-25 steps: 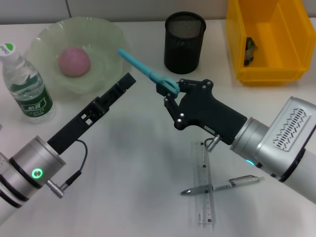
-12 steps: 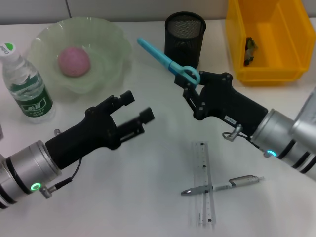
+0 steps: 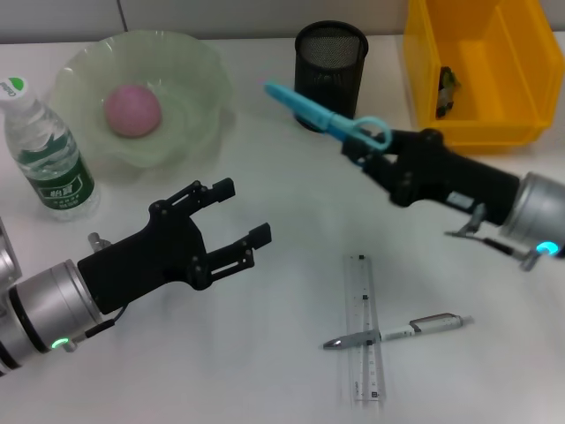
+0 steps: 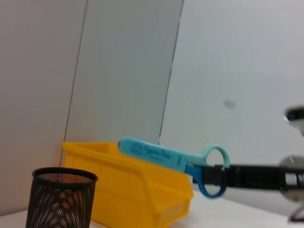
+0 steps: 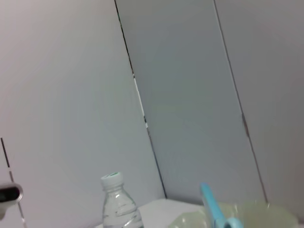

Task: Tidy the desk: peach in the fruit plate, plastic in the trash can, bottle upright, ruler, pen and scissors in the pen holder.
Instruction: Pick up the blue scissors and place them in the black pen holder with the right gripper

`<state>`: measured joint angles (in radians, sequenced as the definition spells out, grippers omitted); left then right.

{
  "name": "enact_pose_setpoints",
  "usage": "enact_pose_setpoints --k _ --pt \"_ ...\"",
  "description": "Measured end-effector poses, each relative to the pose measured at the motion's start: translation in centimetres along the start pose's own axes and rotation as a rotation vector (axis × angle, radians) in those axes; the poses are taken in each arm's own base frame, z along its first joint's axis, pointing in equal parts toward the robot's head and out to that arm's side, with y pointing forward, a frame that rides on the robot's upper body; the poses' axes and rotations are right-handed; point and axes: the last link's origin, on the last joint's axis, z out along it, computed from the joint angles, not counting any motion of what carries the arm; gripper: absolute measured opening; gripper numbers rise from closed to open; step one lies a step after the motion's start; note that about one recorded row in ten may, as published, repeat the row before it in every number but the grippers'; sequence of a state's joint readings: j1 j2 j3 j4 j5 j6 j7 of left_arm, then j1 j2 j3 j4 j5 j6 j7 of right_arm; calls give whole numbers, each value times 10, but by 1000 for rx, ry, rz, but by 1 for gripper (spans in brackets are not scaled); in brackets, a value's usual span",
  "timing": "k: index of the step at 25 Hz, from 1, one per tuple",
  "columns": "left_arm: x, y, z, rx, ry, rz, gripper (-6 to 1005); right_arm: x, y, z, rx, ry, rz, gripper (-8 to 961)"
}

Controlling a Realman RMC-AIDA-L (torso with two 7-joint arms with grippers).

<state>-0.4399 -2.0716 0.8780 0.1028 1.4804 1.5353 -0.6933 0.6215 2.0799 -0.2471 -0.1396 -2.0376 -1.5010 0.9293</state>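
My right gripper (image 3: pixel 365 148) is shut on the handle of the teal scissors (image 3: pixel 309 108), which hang in the air with the blades pointing left, just in front of the black mesh pen holder (image 3: pixel 330 64). The left wrist view shows the scissors (image 4: pixel 161 154) to the right of the pen holder (image 4: pixel 61 197). My left gripper (image 3: pixel 243 212) is open and holds nothing, low over the desk's middle left. The peach (image 3: pixel 132 110) lies in the green fruit plate (image 3: pixel 199 71). The bottle (image 3: pixel 48 159) stands upright at the left. Ruler (image 3: pixel 365 309) and pen (image 3: pixel 415 330) lie crossed at the front. The plastic (image 3: pixel 448 88) is in the yellow bin (image 3: pixel 521 79).
The yellow bin (image 4: pixel 137 190) stands right of the pen holder at the back. In the right wrist view the bottle (image 5: pixel 118 204), the scissors' tip (image 5: pixel 211 204) and the plate's rim (image 5: pixel 266 211) show against a grey wall.
My right gripper has carried the scissors right and back, toward the pen holder. My left arm has drawn back to the lower left, and now stands open.
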Motion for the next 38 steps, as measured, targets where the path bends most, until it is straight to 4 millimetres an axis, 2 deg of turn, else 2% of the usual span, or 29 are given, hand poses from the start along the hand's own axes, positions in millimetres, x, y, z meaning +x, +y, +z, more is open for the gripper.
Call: enact_pose_setpoints --k 5,12,17,18,20,22,24,25,26,27,28,30,33,35,38 --pt "-3 -5 -3 8 -46 43 815 -15 -17 -9 -19 103 57 66" --pt "-3 -5 -5 6 -50 50 814 -32 -28 -7 -39 217 82 65" --pt "-4 -4 -6 2 -52 50 814 -60 -46 -14 -3 299 105 66" --pt "-4 -4 -7 3 -52 49 814 -60 -46 -14 -3 299 105 66" --pt "-5 -4 -7 5 -53 48 814 -77 -53 -16 11 329 116 66" --pt "-6 -4 -8 10 -56 46 814 -83 -55 -16 14 345 121 65" --pt "-6 -4 -9 11 -57 45 814 -98 -58 -12 21 383 114 65" --pt "-6 -4 -9 13 -58 44 814 -113 -61 -7 36 422 104 65" --pt "-7 -3 -10 15 -58 43 814 -113 -61 -7 36 422 104 65" --pt "-7 -3 -10 16 -57 43 814 -127 -65 -1 62 472 98 65" --pt "-7 -3 -10 17 -57 43 814 -127 -65 -1 62 472 98 65" --pt "-7 -3 -11 18 -57 43 813 -143 -69 9 102 545 92 65" --pt "-7 -4 -12 21 -60 48 813 -152 -71 17 124 585 94 65" --pt "-7 -4 -12 22 -61 48 813 -165 -71 30 150 630 84 65" --pt "-9 -5 -14 35 -69 61 813 -171 -73 37 172 657 76 65"
